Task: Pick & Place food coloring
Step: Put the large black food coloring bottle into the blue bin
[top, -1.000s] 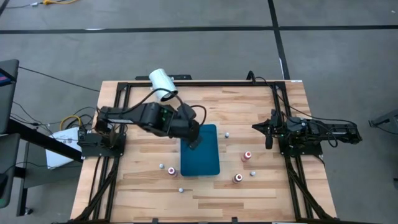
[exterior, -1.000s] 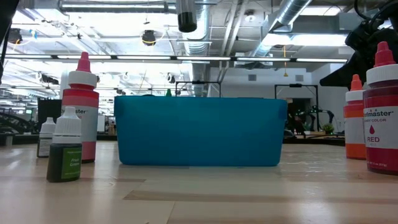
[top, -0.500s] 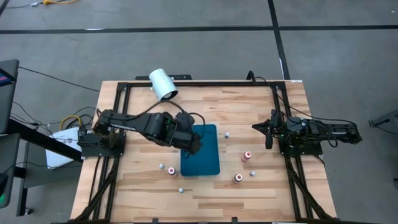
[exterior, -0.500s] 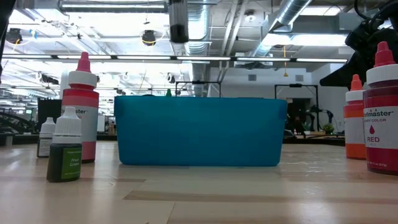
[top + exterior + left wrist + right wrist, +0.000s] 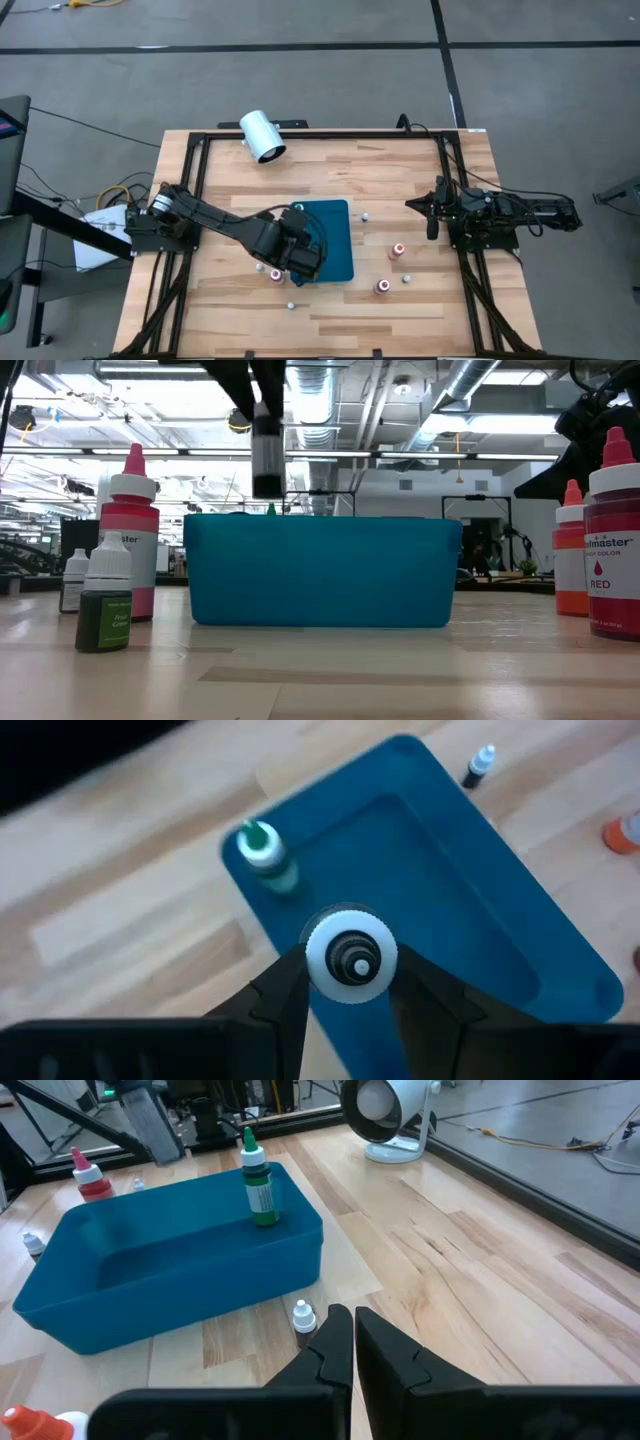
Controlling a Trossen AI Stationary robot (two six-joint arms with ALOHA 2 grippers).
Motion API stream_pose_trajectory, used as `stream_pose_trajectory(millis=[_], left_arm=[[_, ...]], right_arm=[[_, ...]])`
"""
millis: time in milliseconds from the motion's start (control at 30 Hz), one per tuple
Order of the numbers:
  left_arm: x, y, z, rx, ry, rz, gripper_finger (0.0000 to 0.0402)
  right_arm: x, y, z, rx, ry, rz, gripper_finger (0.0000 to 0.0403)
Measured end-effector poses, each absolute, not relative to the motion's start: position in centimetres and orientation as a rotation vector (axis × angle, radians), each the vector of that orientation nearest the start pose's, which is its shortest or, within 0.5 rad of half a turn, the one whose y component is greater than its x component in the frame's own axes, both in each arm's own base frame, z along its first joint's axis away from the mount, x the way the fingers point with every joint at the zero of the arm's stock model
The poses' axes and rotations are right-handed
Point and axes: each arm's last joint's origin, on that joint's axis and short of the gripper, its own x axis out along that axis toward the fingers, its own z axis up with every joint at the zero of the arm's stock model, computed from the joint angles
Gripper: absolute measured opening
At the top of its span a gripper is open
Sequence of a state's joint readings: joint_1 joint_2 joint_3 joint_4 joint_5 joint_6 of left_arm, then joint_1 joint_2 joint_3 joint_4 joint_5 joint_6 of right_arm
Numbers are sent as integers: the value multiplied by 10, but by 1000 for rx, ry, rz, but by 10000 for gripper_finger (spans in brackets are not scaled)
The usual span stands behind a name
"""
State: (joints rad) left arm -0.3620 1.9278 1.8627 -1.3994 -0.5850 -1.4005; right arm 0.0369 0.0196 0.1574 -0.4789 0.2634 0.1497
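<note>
My left gripper (image 5: 350, 970) is shut on a larger food coloring bottle (image 5: 350, 952) with a white ribbed cap and black tip. It hangs over the blue tray (image 5: 335, 235) near the tray's near-left corner, and the low view shows the bottle (image 5: 267, 460) above the tray's rim. A green-topped bottle (image 5: 266, 852) stands upright in the tray on its base. More small bottles stand on the table around the tray: red-topped ones (image 5: 398, 250) (image 5: 383, 286) (image 5: 277, 275) and tiny pale ones (image 5: 365, 215) (image 5: 260, 268). My right gripper (image 5: 352, 1335) waits shut at the table's right side. My left gripper pinches the bottle between its two fingers (image 5: 290, 992), one on each side just under the white cap (image 5: 350, 935). The fingers slant down from the table's left. The bottle stands upright, cap up, lifted clear above the tray.
A white cylinder lamp (image 5: 262, 135) lies at the table's far left. A black frame (image 5: 320, 133) runs round the table's edges. One tiny bottle (image 5: 303, 1318) stands close in front of my right gripper, beside the tray's right wall.
My left gripper has come down and moved toward the table's near edge, from over the tray's far part to over its near-left part, rolling as it went. The bottle has travelled with it, still held, and now hangs lower, close above the tray's rim.
</note>
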Motion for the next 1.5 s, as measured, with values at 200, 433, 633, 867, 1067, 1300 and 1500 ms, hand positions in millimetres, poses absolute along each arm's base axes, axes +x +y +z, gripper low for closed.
stream_pose_trajectory(millis=[200,433,633,867,1067,1300,1500], left_arm=[[356,-114,275,-549,861,992,113],[359,-100,251,-564,878,1033,113],[361,-89,237,-559,906,1049,112],[363,-82,222,-575,911,1040,112],[364,-81,215,-578,888,1040,112],[360,-80,206,-574,901,1052,112],[360,-78,207,-549,876,1064,112]], right_arm=[[81,-5,170,98,320,-249,7],[81,-5,170,97,320,-249,7],[81,-5,170,97,320,-249,7],[81,-5,170,97,320,-249,7],[81,-5,170,97,320,-249,7],[81,-5,170,97,320,-249,7],[81,-5,170,97,320,-249,7]])
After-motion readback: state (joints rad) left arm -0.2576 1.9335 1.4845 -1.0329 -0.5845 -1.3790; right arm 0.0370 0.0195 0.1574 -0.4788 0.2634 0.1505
